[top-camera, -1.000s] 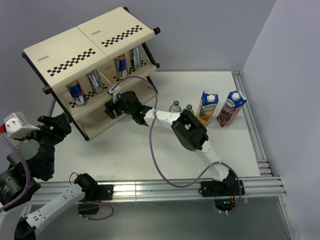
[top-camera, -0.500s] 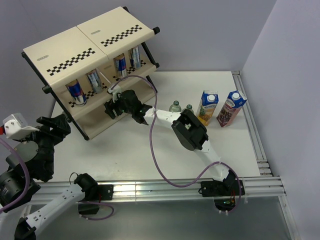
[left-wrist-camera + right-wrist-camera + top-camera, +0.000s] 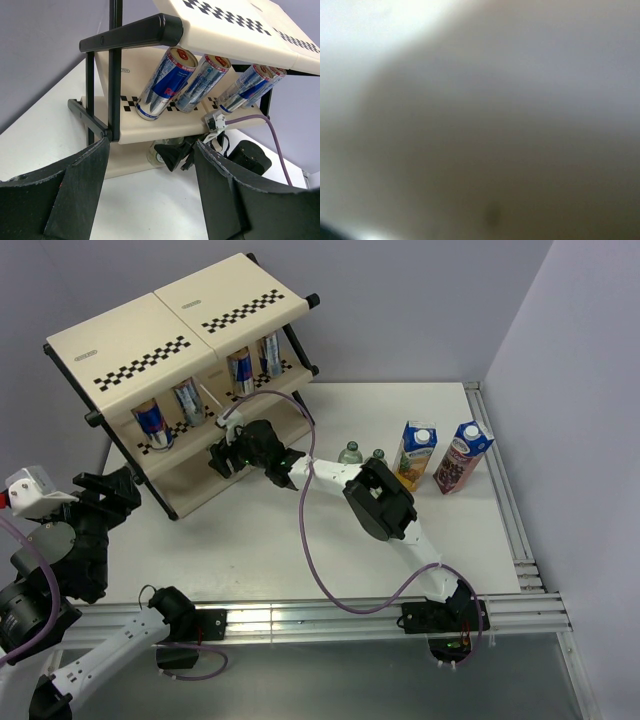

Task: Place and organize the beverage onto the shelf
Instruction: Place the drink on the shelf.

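Up at the far-left corner of the desk point(image 3: 250, 540) stands the shelf point(image 3: 150, 335), its cream panels sloping down toward the near side. Four cans point(image 3: 150, 420) sit on its middle tier in two pairs, one toward the shelf's left end and one toward its right. Each can leans with its long axis slanted, lower end by the checkered strip at the tier's front and upper end tipped back under the top panel.

The right arm stretches across the desk to the bottom tier, where the right claw point(image 3: 222, 456) sits below the cans, inside the frame. In the left wrist view a clear object point(image 3: 156, 151), possibly a bottle, shows just beside that claw. Whether the claw is clenched on it or released I cannot tell, and the right wrist view is only a pale blur.

The left claw point(image 3: 151, 150) hangs at the desk's left edge, facing the shelf's left end, its fingers point(image 3: 80, 190) spread wide with nothing between them.

Two bottles point(image 3: 349, 452) stand upright on the desk, caps up, side by side toward the middle of the far edge. Just to their right the yellow carton point(image 3: 415, 453) and the purple carton point(image 3: 461, 456) also stand upright, long axes vertical and gabled tops up, close together near the right edge. A purple cable point(image 3: 305, 550) loops from the right arm across the desk.
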`<state>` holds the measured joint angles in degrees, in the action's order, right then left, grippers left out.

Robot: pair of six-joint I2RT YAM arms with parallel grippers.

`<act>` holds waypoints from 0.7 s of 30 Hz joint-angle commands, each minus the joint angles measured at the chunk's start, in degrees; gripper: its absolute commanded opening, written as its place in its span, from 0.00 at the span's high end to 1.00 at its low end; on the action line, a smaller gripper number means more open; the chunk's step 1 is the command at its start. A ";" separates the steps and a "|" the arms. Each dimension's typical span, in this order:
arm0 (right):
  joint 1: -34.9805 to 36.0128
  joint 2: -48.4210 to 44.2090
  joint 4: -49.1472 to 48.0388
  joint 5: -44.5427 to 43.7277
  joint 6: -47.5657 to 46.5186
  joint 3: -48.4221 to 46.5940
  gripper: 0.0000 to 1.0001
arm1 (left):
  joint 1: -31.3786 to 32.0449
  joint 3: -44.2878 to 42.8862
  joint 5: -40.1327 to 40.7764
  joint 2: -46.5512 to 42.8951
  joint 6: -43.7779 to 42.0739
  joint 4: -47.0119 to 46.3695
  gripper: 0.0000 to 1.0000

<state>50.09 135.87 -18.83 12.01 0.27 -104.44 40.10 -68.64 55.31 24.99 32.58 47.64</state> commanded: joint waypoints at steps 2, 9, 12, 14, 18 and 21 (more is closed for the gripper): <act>-1.83 -2.98 -10.42 0.65 5.08 0.73 0.49 | 0.07 0.09 -0.47 -0.47 -1.55 -2.20 0.26; -2.01 -4.48 -23.18 -2.25 7.99 7.85 0.52 | 0.07 0.53 -0.29 -0.91 -1.82 -2.99 0.26; -2.01 -3.78 -21.61 -4.18 8.43 5.75 0.52 | 0.07 0.44 -0.20 -1.17 -1.99 -3.16 0.26; -2.10 -3.07 -19.93 -4.54 8.87 4.78 0.50 | 0.07 0.53 -0.20 -1.53 -1.99 -3.25 0.26; -2.10 -3.25 -20.28 -7.69 10.01 5.21 0.48 | 0.07 0.70 0.41 -2.75 -1.47 -2.73 0.26; -2.01 -3.25 -20.98 -8.76 10.98 5.39 0.48 | 0.07 1.31 0.41 -3.46 -1.73 -3.60 0.26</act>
<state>49.58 135.66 -33.71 7.57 6.63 -97.06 40.10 -67.75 55.37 22.52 32.08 46.33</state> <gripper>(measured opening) 0.746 0.743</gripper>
